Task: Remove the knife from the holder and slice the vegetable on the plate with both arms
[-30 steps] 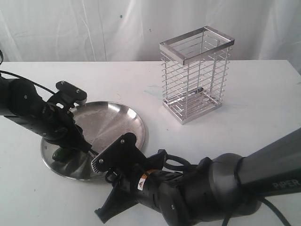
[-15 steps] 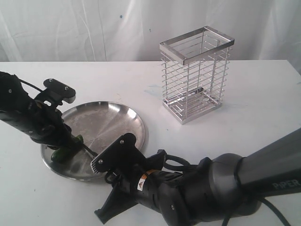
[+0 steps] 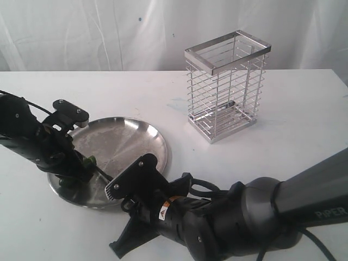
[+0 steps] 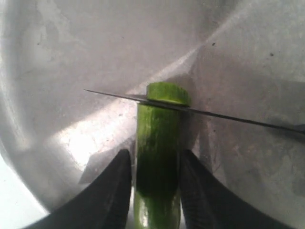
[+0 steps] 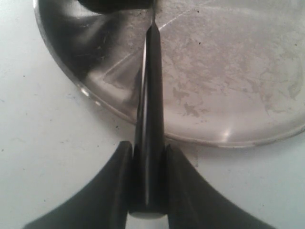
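Plate (image 3: pixel 138 142) sits on the tabletop (image 3: pixel 293 119), left of the empty holder (image 3: pixel 225 87). On the plate the left jaws clamp the vegetable (image 4: pixel 157 148); the right jaws clamp the knife (image 5: pixel 150 119), its blade across the vegetable's pale end. Pressing sideways could roll the vegetable loose or skid the plate.

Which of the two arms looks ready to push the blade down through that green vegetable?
The right one. Its end effector grips the knife, blade already across the vegetable. The left end effector just clamps the vegetable steady.
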`<state>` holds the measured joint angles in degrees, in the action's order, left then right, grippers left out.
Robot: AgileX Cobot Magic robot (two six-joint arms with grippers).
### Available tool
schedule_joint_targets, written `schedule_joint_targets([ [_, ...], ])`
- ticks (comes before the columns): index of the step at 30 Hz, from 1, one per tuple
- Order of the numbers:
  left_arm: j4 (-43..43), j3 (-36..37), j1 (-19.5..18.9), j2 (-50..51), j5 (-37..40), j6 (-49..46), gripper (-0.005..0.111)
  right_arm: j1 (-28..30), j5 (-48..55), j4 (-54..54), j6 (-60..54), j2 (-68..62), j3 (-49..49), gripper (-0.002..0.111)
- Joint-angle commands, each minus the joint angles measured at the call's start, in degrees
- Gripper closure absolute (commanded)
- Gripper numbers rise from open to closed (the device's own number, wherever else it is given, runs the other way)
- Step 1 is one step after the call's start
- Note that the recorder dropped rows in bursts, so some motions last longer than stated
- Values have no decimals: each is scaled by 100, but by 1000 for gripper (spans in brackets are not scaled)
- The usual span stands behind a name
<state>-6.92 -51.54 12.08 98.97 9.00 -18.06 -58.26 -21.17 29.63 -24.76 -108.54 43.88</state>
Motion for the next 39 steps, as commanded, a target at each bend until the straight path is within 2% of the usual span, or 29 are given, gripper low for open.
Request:
schedule_joint_targets([
  [1, 43, 38, -150, -19, -146, 3, 68, 6, 302, -77, -67, -17, 23, 108],
  [6, 43, 38, -489, -19, -212, 137, 68, 6, 343, -77, -80, -17, 23, 108],
  [14, -80, 38, -507, -19, -275, 171, 68, 6, 312, -77, -80, -17, 23, 108],
  [18, -179, 38, -392, -19, -208, 171, 68, 6, -253, 427, -80, -6, 23, 108],
  [28, -317, 38, 164, -29, -134, 171, 68, 20, -569, 635, -129, 119, 23, 108],
  [39, -280, -49, 189, -29, 334, -17, 68, 224, -578, 963, -603, 658, 23, 108],
])
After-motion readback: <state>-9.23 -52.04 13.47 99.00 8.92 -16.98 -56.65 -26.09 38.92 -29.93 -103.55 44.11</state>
